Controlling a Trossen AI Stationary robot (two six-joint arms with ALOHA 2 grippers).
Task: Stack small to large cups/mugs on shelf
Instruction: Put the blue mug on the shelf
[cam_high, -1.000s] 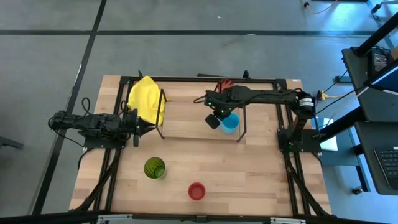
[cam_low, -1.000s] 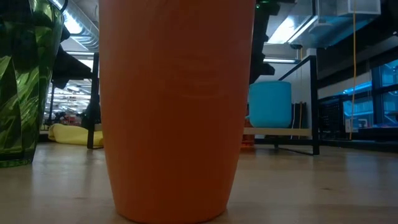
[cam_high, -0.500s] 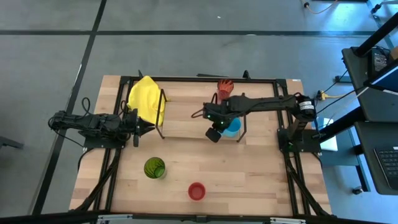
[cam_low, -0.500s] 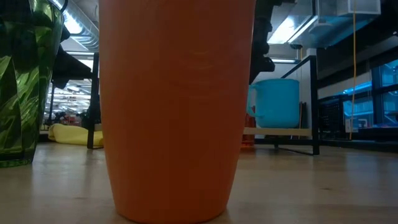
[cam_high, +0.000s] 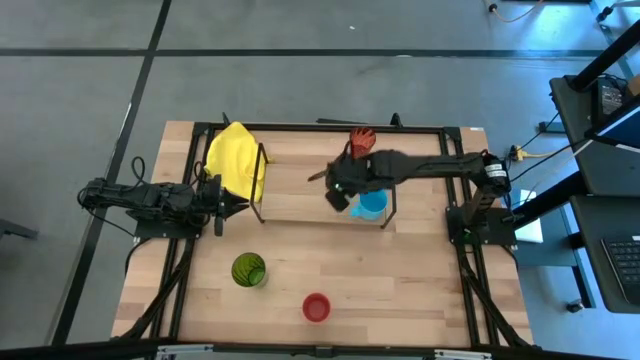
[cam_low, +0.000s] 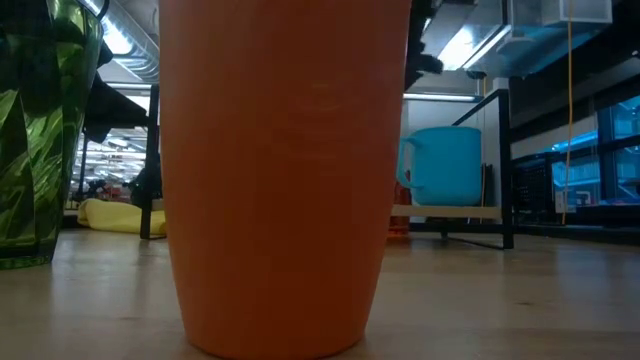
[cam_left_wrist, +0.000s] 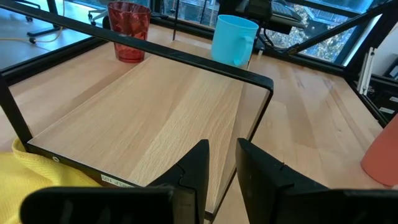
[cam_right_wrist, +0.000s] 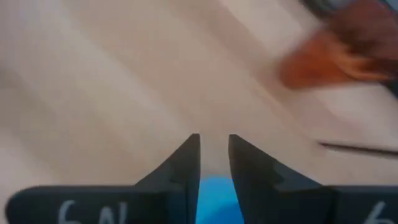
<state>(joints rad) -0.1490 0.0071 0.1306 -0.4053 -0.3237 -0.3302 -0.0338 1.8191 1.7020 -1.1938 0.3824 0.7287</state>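
Observation:
The light blue mug (cam_high: 372, 205) (cam_low: 445, 165) (cam_left_wrist: 233, 40) stands by its base on the shelf board (cam_high: 300, 195), near the right wire frame (cam_high: 390, 205). The orange-red tumbler (cam_high: 360, 140) (cam_left_wrist: 129, 31) stands at the shelf's far edge. On the table nearer the front are the green tumbler (cam_high: 248, 270) (cam_low: 40, 130) and the short red cup (cam_high: 316, 307) (cam_low: 285, 170). My right gripper (cam_high: 338, 198) (cam_right_wrist: 214, 140) hovers part open just left of and above the mug, apart from it. My left gripper (cam_high: 238, 203) (cam_left_wrist: 222, 146) waits part open at the shelf's left end.
A yellow cloth (cam_high: 235, 160) (cam_left_wrist: 37, 174) lies beside the shelf's left wire frame (cam_high: 262, 185). Bare board lies between the two frames. The open tabletop (cam_high: 400, 280) stretches right of the red cup. In the low view the red cup hides most of the shelf.
My right gripper swung toward the near edge beside the blue mug, then drew back and rose above it. The mug shifted slightly toward the right frame and turned, so its handle now shows on its left side in the low view.

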